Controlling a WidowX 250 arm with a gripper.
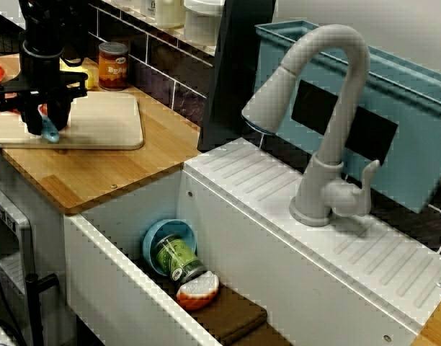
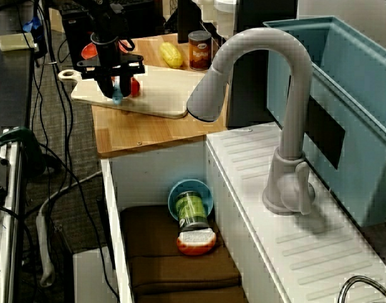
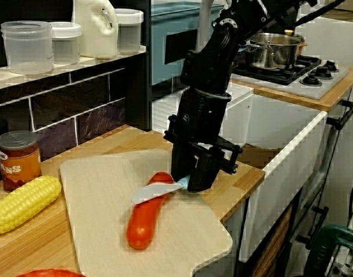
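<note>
From where I stand, the gripper (image 3: 191,180) sits low over the cutting board (image 3: 101,184), in the middle of the close view along the counter. Its jaws are pinched on the pale blue handle of a small knife (image 3: 155,192), whose light blade sticks out to the left. The blade lies across the upper end of the long red vegetable (image 3: 144,222), which rests on the board just left of the gripper and runs down toward the lower edge of that view. I cannot tell whether the edge rests on the skin or hangs just above it. I would judge the cutting barely begun, if at all: the vegetable looks to be in one piece, with no slice, gap or loose bit showing on the board. At the left edge of the same view a corn cob (image 3: 22,203) lies beside the board, with a can (image 3: 17,159) behind it against the dark tiles. In the view over the sink, a blue bowl (image 1: 161,239) and a green jar (image 1: 179,259) lie in the basin at lower centre, well apart from the board, and the grey faucet (image 1: 328,108) arches over the right half.
</note>
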